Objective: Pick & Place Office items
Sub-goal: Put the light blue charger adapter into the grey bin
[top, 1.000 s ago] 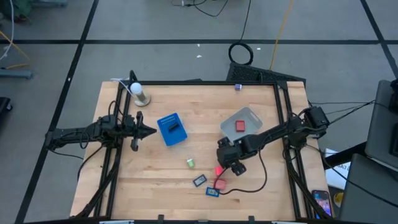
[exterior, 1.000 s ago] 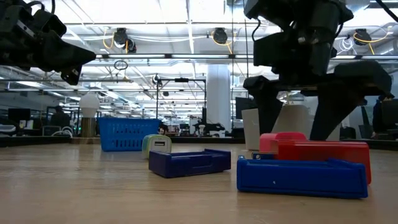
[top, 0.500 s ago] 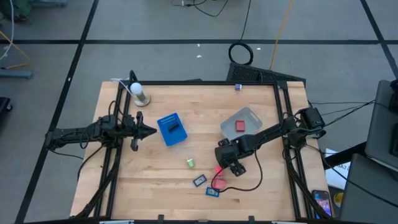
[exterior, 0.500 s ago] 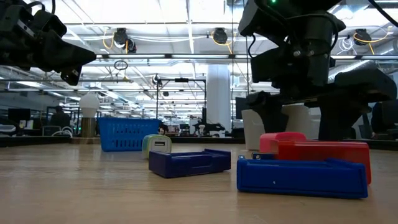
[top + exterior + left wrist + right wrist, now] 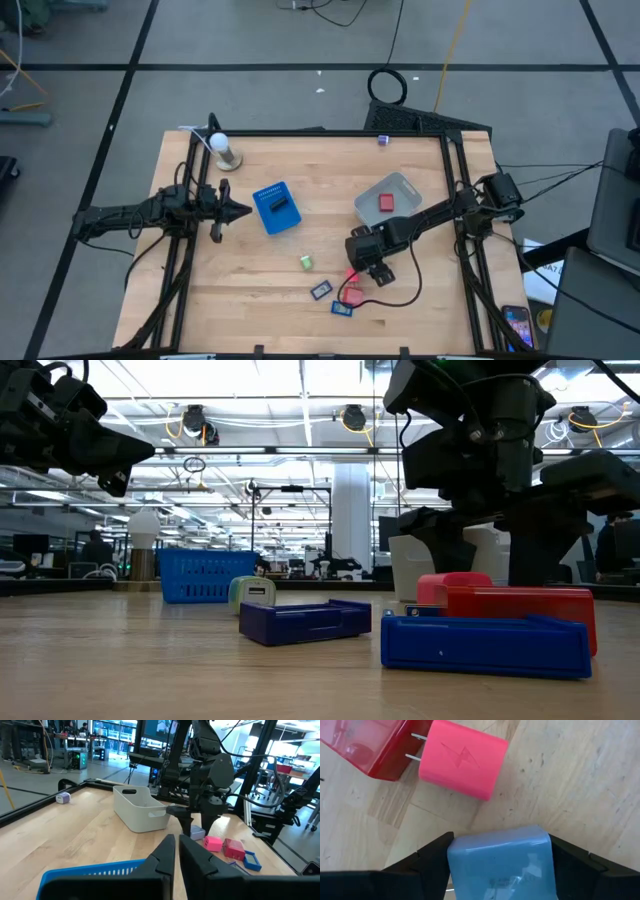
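Wooden tabletop (image 5: 250,270), seen from straight above, carries two dark robot arms. The left gripper (image 5: 243,210) waits at the table's left side, pointing at a blue rectangular tray (image 5: 277,208) just beside it. The right gripper (image 5: 364,264) hangs over the near-right part of the table. Behind it sits a grey-white plastic tub (image 5: 403,185) with a red block (image 5: 386,202) inside. A pink charger block (image 5: 351,273) lies at the gripper's edge, a red block with a cable (image 5: 353,295) just nearer, two dark flat rectangles with blue rims (image 5: 321,290) (image 5: 342,308) beside those, and a small green piece (image 5: 306,262) a little apart to the left. A white lamp-like stand (image 5: 223,150) stands at the far-left corner.

From table height, a blue flat holder (image 5: 487,646) lies nearest, a red case (image 5: 520,606) behind it, a darker blue holder (image 5: 305,622) to the left, then a pale green plug (image 5: 252,593) and the blue basket-walled tray (image 5: 204,576) farther back.

Left wrist view: its two dark fingers (image 5: 160,860) lie together with only a thin slit between them, above the tray's blue rim (image 5: 90,870). The white-looking tub (image 5: 140,809) stands beyond, the other arm beside it.

Right wrist view: its fingers (image 5: 575,860) are clamped on a light-blue charger block (image 5: 502,865), held beside the pink charger (image 5: 462,760) and a red translucent case (image 5: 370,742).
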{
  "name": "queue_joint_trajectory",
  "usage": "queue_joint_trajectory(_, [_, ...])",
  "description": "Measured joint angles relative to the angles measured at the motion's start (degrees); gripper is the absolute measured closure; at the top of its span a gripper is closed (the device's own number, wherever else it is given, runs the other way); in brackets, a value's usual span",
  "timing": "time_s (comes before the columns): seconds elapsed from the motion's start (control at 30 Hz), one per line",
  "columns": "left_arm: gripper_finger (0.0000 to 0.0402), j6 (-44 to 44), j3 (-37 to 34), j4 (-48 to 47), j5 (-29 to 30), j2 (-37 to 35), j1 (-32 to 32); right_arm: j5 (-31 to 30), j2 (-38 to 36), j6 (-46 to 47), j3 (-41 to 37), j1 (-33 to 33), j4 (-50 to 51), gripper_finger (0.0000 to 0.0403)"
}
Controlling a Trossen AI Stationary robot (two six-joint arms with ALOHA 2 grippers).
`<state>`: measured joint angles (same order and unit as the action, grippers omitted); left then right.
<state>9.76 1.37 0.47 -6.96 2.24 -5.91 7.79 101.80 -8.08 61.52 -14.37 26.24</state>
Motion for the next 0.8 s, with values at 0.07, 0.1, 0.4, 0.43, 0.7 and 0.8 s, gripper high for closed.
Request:
queue_joint_trajectory(0.07, [0.0374,-0.09,0.0,0.0,0.0,0.0,0.0,0.0,-0.02,1.26,0.0,0.02,0.0,0.0141])
queue_joint_trajectory(0.1, [0.0374,-0.18,0.0,0.0,0.0,0.0,0.0,0.0,-0.03,2.05,0.0,0.02,0.07,0.014])
queue_joint_trajectory(0.4, [0.0395,-0.63,0.0,0.0,-0.02,0.0,0.0,-0.07,-5.62,6.04,-0.07,0.02,2.22,0.0139])
queue_joint_trajectory(0.43, [0.0398,-0.63,0.0,0.0,-0.05,0.0,0.0,-0.08,-6.98,6.51,-0.07,-0.01,2.2,0.0138])
queue_joint_trajectory(0.7, [0.0381,-0.61,0.0,0.0,-0.07,0.0,0.02,-0.04,-22.74,2.59,-0.07,-0.76,1.64,0.0141])
queue_joint_trajectory(0.8, [0.0373,-0.61,-0.02,0.0,-0.04,0.0,0.0,-0.59,-28.95,2.47,-0.07,-0.58,1.31,0.0141])
